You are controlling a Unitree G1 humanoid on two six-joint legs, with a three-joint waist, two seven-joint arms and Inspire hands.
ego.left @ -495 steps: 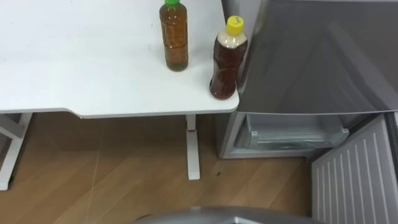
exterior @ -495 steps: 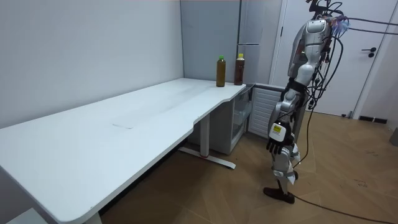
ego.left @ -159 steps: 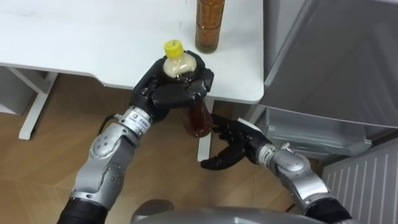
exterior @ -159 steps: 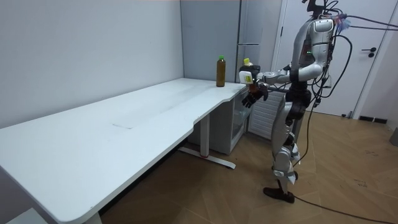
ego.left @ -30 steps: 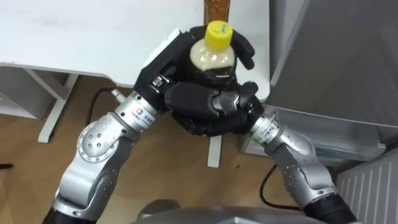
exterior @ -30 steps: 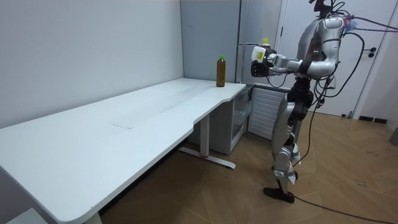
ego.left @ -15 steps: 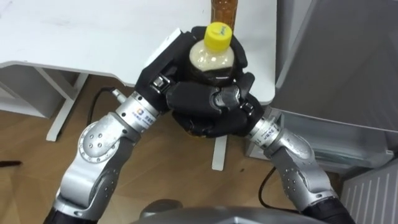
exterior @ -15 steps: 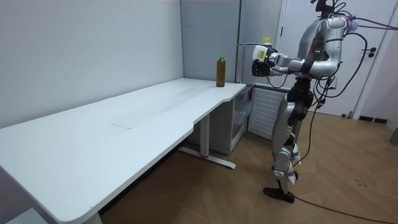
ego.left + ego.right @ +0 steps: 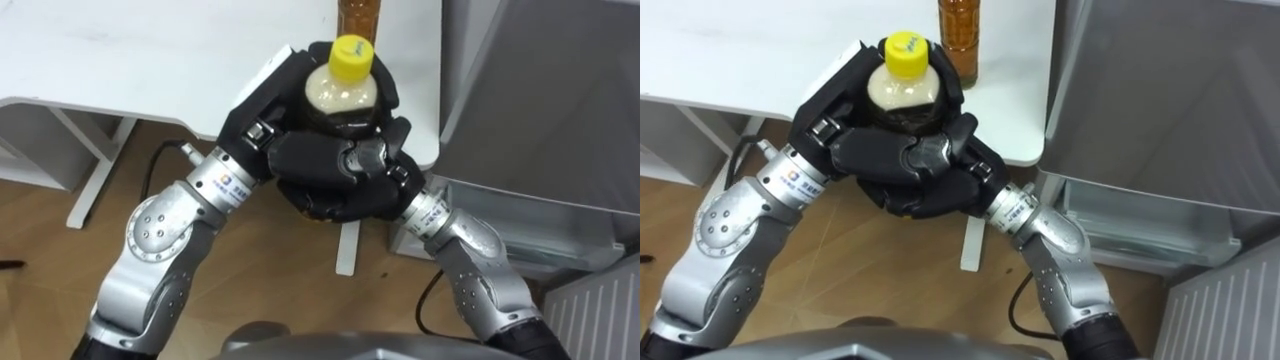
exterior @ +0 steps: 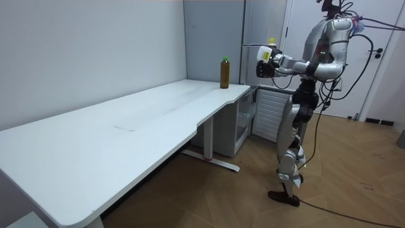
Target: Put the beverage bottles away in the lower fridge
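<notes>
1. Since my earlier look, the yellow-capped bottle [image 9: 345, 88] has left the corner of the surface [image 9: 150, 50]. It now hangs close under my camera, and over the last half second nothing has shifted.
2. Both hands have it. The left robot hand [image 9: 262, 112] is curled round the back of the bottle from 9 o'clock. The right robot hand [image 9: 325, 180] is curled round its lower body from 5 o'clock, with the fingers overlapping. The bottle looks upright, cap on.
3. My main worry is the handover to one hand. With the fingers interlaced, a careless release could drag the rounded bottle and drop it onto the wooden floor [image 9: 300, 270].
4. At 12 o'clock, just beyond the hands, the second bottle [image 9: 360, 15] stands near the surface's edge. Any forward push of the hands could tip it over.
5. At 3 o'clock the grey upper fridge door [image 9: 540, 90] sits close beside the surface's corner, so there is little room sideways at this height.
6. The lower fridge compartment [image 9: 520, 225] stands open at 4 o'clock, with its door [image 9: 600, 310] swung out at 5 o'clock. As I judge it, the free path runs down and right past the corner, and the right elbow is the part likely to catch that door.
7. In the room view the robot stands upright facing the corner, with open floor behind it.
</notes>
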